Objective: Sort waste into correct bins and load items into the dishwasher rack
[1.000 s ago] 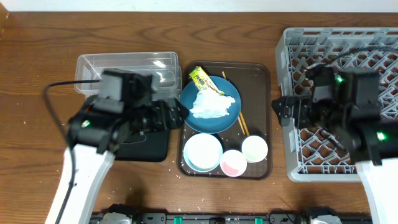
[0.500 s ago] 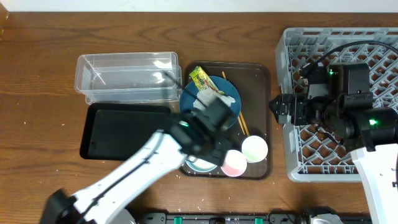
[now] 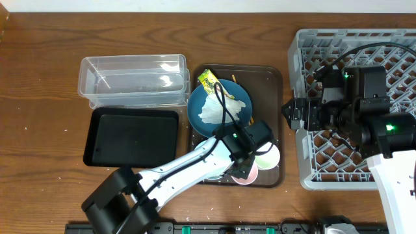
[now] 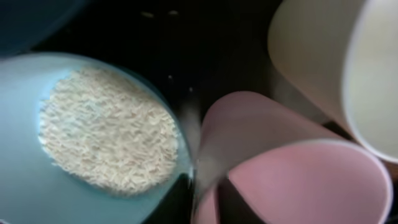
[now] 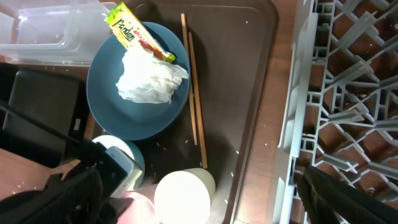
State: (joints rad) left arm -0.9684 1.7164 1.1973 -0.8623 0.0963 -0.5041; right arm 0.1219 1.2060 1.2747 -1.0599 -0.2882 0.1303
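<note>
My left gripper [image 3: 247, 165] has reached down into the brown serving tray [image 3: 270, 81], and its jaws [image 4: 208, 199] pinch the wall of the pink cup [image 4: 298, 180]. Beside the pink cup are the white cup [image 3: 268, 156] and the pale blue bowl of rice [image 4: 106, 137]. The dark-blue plate [image 5: 118, 106] carries the crumpled napkin [image 5: 149, 78] and the snack wrapper [image 5: 134, 34]. The chopsticks [image 5: 194, 99] lie along its right side. My right gripper [image 3: 292, 116] hovers open between the tray and the dishwasher rack [image 3: 305, 52], holding nothing.
The clear tub [image 3: 133, 81] and the black tray [image 3: 133, 136] sit left of the serving tray. Rice grains are scattered on the serving tray and on the wooden table in front of it. My left arm crosses the table's front edge diagonally.
My left arm swung right from above the black tray to the cups, and its jaws closed on the pink cup. The right arm shifted slightly, then stayed still.
</note>
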